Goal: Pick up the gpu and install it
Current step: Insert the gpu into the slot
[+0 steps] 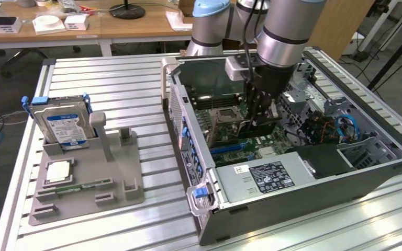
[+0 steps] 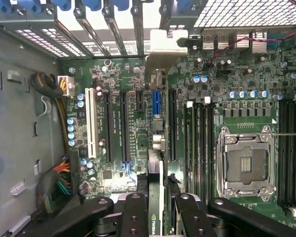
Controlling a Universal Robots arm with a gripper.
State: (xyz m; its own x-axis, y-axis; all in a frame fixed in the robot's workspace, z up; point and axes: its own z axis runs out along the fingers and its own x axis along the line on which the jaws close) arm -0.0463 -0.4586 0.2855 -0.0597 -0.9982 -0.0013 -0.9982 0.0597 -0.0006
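One arm, one pincer (image 1: 263, 116) lowered inside open computer case (image 1: 368, 172). Pincer narrowly open, two fingers (image 2: 136, 217) clamped on one gpu (image 2: 156, 207), card held edge-on between them. Gpu extends from pincer toward rear bracket openings, above motherboard (image 2: 217, 89), among expansion slots (image 2: 124, 126). One empty CPU socket (image 2: 246, 165) beside pincer. One hard drive (image 1: 65, 125) stands on one grey holder (image 1: 117, 172), well apart from pincer, outside case.

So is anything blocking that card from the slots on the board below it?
Nothing visible does. The end effector holds the gpu edge-on above the motherboard, and the expansion slots beneath look bare, with no cable lying across them.
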